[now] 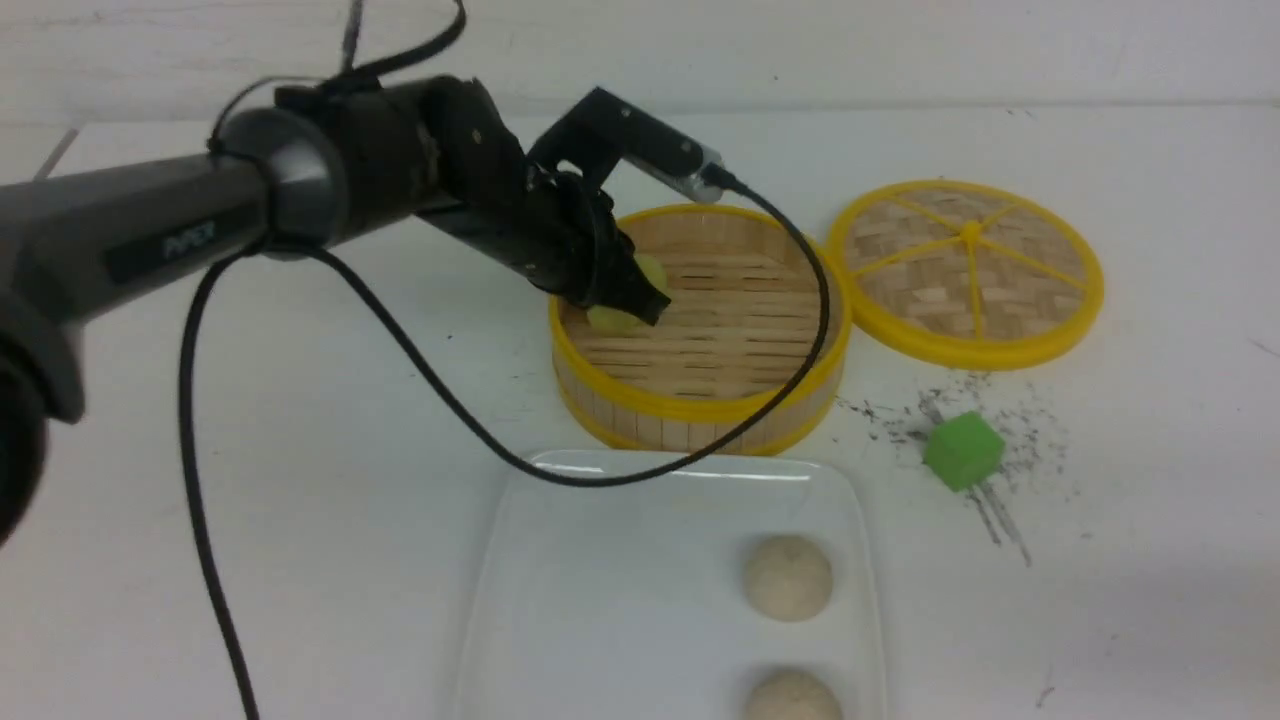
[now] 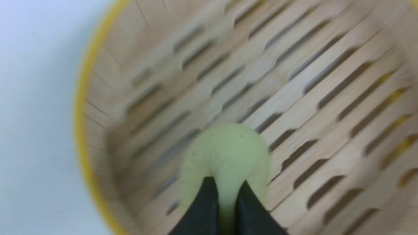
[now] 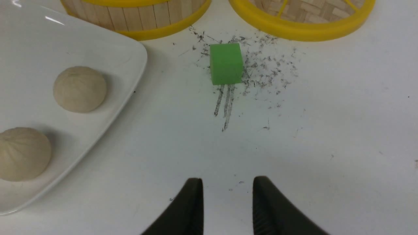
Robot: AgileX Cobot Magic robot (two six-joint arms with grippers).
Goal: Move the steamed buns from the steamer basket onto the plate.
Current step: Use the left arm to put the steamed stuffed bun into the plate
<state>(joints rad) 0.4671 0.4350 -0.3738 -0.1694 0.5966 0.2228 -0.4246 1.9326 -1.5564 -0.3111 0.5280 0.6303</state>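
My left gripper [image 1: 640,300] reaches into the steamer basket [image 1: 700,405] and is shut on the pale yellow-green steamed bun [image 1: 620,318]. In the left wrist view the two dark fingers [image 2: 204,209] pinch the soft bun [image 2: 225,153] so that it bulges around them, above the slatted floor [image 2: 326,98]. Two off-white buns [image 1: 787,577] [image 1: 795,697] lie on the right side of the white plate [image 1: 600,580]. The right gripper [image 3: 227,182] hovers open over bare table, with nothing between its fingers, and does not show in the front view.
The flat woven lid [image 1: 965,270] with yellow spokes lies right of the basket. A green cube [image 1: 963,450] sits on dark smudges between the lid and the plate. The left arm's black cable [image 1: 600,478] drapes over the basket rim and the plate's far edge.
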